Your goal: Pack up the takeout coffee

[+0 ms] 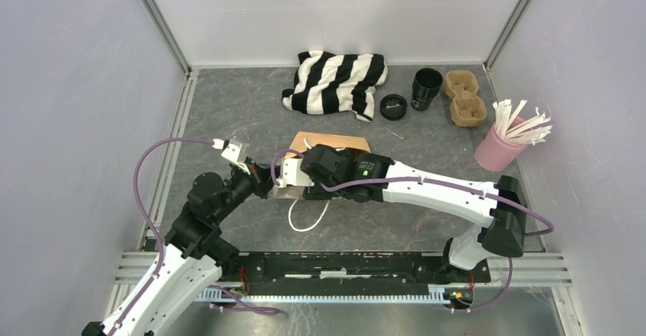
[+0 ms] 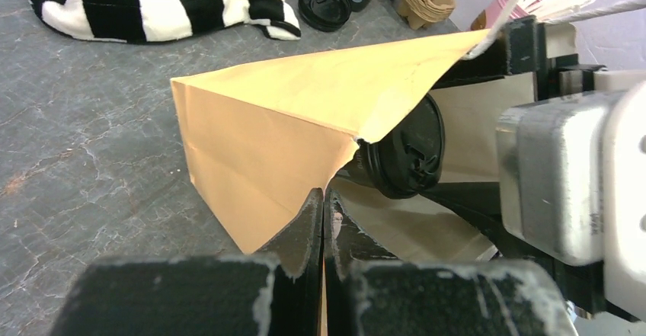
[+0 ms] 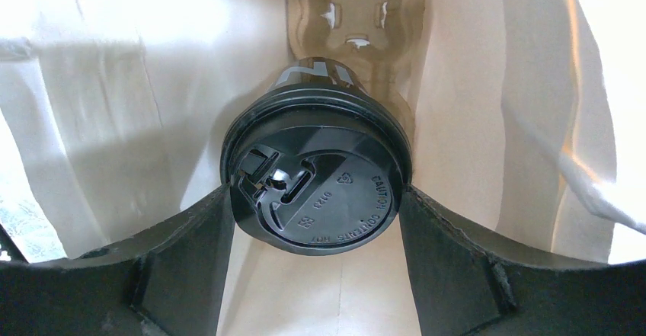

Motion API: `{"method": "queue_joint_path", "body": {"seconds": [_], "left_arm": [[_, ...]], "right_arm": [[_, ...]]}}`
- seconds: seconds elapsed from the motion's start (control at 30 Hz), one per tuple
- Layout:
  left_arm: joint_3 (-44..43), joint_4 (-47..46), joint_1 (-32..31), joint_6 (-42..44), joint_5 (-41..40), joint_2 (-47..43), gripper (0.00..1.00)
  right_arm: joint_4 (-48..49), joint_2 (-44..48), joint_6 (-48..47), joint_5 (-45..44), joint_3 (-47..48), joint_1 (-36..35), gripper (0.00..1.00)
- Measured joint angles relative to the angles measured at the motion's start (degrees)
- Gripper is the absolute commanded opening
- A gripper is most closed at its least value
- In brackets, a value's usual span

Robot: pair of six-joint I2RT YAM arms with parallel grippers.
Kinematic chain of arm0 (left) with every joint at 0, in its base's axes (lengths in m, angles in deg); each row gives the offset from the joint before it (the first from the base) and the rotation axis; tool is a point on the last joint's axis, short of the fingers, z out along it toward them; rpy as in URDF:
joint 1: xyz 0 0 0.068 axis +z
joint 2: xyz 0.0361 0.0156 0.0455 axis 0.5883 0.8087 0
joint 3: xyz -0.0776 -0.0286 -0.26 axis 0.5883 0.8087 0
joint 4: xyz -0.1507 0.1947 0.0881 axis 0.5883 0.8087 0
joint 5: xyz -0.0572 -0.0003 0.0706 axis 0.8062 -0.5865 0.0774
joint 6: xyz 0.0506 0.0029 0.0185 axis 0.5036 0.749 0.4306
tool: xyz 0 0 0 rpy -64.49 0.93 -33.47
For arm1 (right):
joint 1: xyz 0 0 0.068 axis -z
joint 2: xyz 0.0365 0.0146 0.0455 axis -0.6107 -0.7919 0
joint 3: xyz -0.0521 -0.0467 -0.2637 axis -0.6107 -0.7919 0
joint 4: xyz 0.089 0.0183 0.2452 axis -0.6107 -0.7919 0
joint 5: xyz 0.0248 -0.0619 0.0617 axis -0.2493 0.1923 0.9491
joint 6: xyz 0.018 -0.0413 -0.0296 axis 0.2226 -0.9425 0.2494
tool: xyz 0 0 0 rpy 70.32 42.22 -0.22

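Note:
The brown paper bag [image 1: 335, 139] stands upright in mid-table, its mouth facing up. My left gripper [image 2: 325, 199] is shut on the bag's rim [image 2: 289, 115], and a strip of paper shows between its jaws. The takeout coffee [image 3: 316, 191], a black cup with a black lid, is inside the bag. My right gripper [image 3: 316, 196] is shut on it, one finger against each side of the lid. The left wrist view catches the lid [image 2: 407, 153] just under the raised flap. A cardboard carrier [image 3: 354, 8] lies deeper in the bag, behind the cup.
At the back lie a striped cloth [image 1: 335, 81], a loose black lid [image 1: 393, 106], a lidless black cup [image 1: 426, 88] and a cardboard cup carrier [image 1: 465, 97]. A pink cup of white stirrers [image 1: 503, 147] stands at the right. The bag's white handle [image 1: 308, 218] loops toward the arms.

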Motion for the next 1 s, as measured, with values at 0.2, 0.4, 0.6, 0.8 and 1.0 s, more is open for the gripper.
{"method": "queue_joint_path", "body": {"seconds": [0.2,0.4,0.6,0.8,1.0], "left_arm": [[-0.2,1.3,0.0,-0.1,1.1,-0.9,0.02],[-0.2,2.8,0.0,-0.1,0.5,-2.9,0.02],[-3.5,5.9,0.0,0.0,-2.3,-1.6,0.02],[-5.4,6.4,0.0,0.0,-3.7,0.2,0.02],[-5.1,6.1,0.0,0.0,-4.1,0.2,0.02]], "right_arm": [[1.7,-0.4,-5.1,2.5,-0.4,1.3,0.55],[3.3,-0.3,-10.6,2.6,-2.4,2.1,0.57],[4.9,2.0,-14.4,4.5,-4.2,2.9,0.55],[5.3,2.2,-19.5,6.9,-4.1,3.0,0.54],[5.8,-1.1,-23.6,7.7,-3.1,3.1,0.53]]}}
